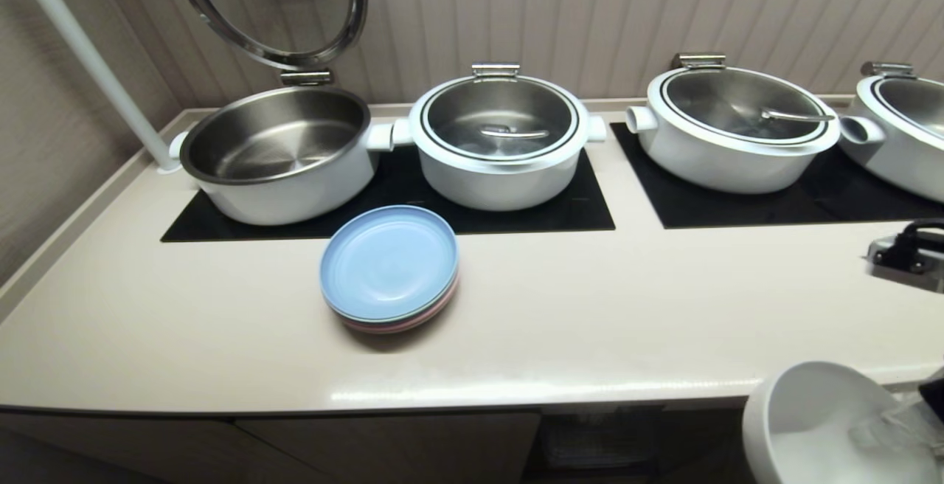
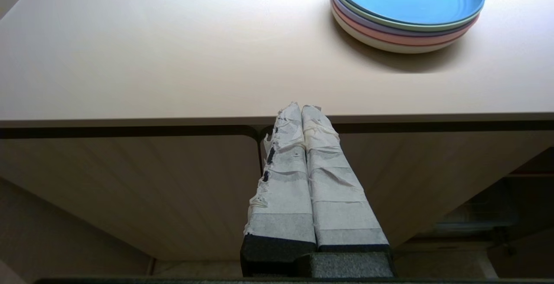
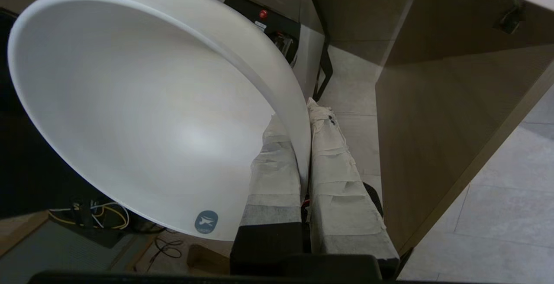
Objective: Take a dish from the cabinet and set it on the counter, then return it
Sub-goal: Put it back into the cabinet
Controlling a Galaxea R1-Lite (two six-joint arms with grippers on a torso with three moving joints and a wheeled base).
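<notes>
Right hand (image 3: 303,115) clamped on white dish (image 3: 143,111) rim.

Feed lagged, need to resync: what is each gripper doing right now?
Left gripper: shut, empty, parked below the counter edge.
Right gripper: shut on the rim of the white bowl, held off the counter's front edge.

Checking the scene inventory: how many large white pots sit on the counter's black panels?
4: one open-lidded pot at left, a lidded one beside it, a third on the right panel, a fourth cut off at the right edge; more may lie beyond.
</notes>
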